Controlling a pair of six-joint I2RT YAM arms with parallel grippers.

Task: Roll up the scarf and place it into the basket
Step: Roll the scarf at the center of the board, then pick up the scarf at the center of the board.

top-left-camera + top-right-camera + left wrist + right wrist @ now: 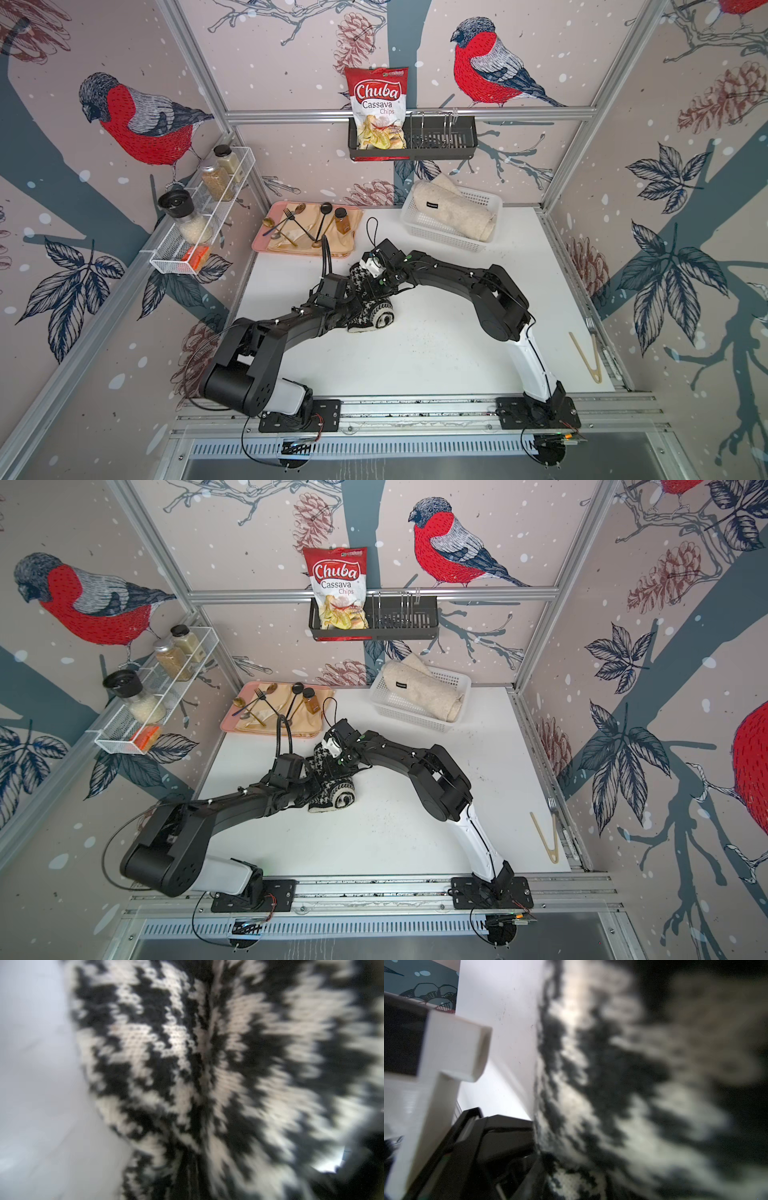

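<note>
The scarf [380, 313] [343, 798] is a black-and-white houndstooth knit. It lies rolled into a thick roll at the middle of the white table, its spiral end facing the front. My left gripper [356, 300] reaches in from the left and is shut on the scarf, whose folds [187, 1053] fill the left wrist view. Coming from the right over the roll, my right gripper [376, 286] is right up against the knit [612, 1105], its jaws still part open. The white perforated basket [419, 228] [386, 706] stands at the back right, well apart from both grippers.
A beige rolled cloth [457, 212] lies in the basket. A pink tray [266, 245] with cutlery and a small bottle sits at the back left. On the walls hang a black caddy [457, 137] with a chips bag and a white wire rack [199, 232] with jars. Wooden tongs [588, 357] lie at the right edge.
</note>
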